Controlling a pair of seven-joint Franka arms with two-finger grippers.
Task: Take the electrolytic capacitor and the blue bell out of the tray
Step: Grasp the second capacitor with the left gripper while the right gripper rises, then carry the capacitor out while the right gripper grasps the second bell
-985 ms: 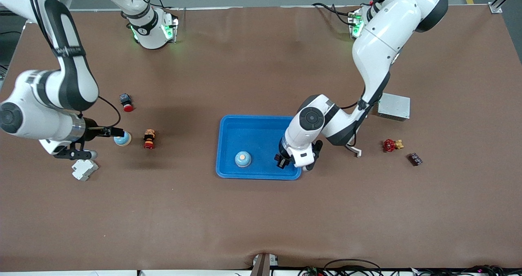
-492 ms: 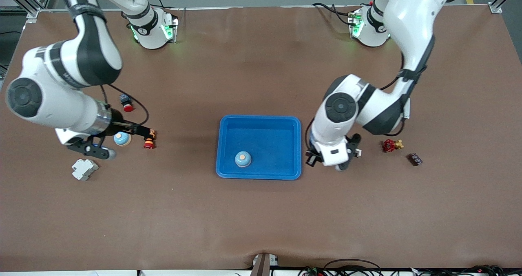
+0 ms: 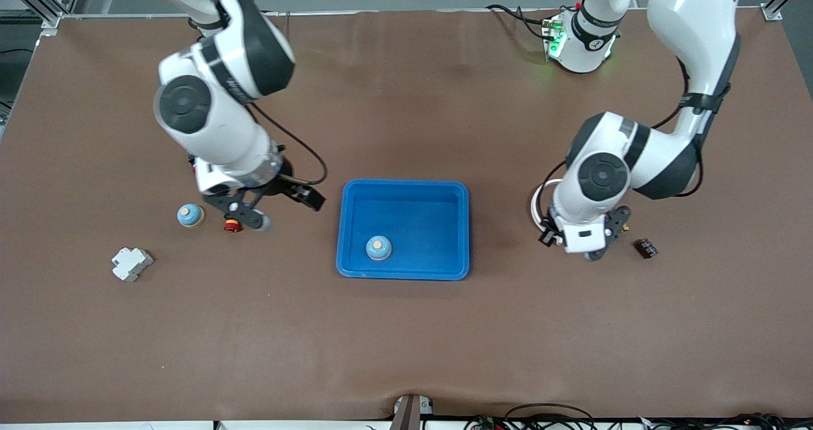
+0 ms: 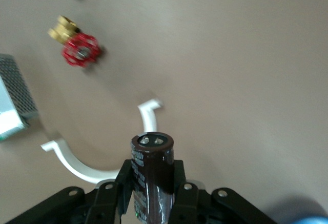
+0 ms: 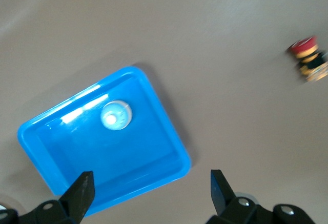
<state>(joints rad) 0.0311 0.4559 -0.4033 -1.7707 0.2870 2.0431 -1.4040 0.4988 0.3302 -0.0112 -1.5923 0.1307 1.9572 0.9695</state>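
A blue tray [image 3: 405, 271] is seen at the middle of the brown tabletop [image 3: 406, 347], and a blue bell [image 3: 378, 247] rests inside it, in the corner nearest the front camera on the side toward the right arm. Toward the right arm's end, a white block [image 3: 131, 263] lies nearest the camera; a second bell [image 3: 190, 215] and a red push button [image 3: 232, 226] sit farther back.

The left arm is bent at the elbow, its wrist pointing down over bare tabletop between the tray and a small dark part [image 3: 646, 248]. The left claw [image 4: 152, 193] is clamped shut on a dark brown capacitor [image 4: 151, 175], held upright with its two terminals visible. A white curved clip [image 4: 97, 157], a red valve [image 4: 80, 51] and a grey metal box [image 4: 14, 101] are seen in the left wrist view.

The right arm is folded over the tabletop beside the tray, and the right claw [image 5: 151, 193] is spread wide and holds nothing.

Since a second ago, the left claw has been withdrawn from over the tray, and the right claw has been carried from the second bell toward the tray.
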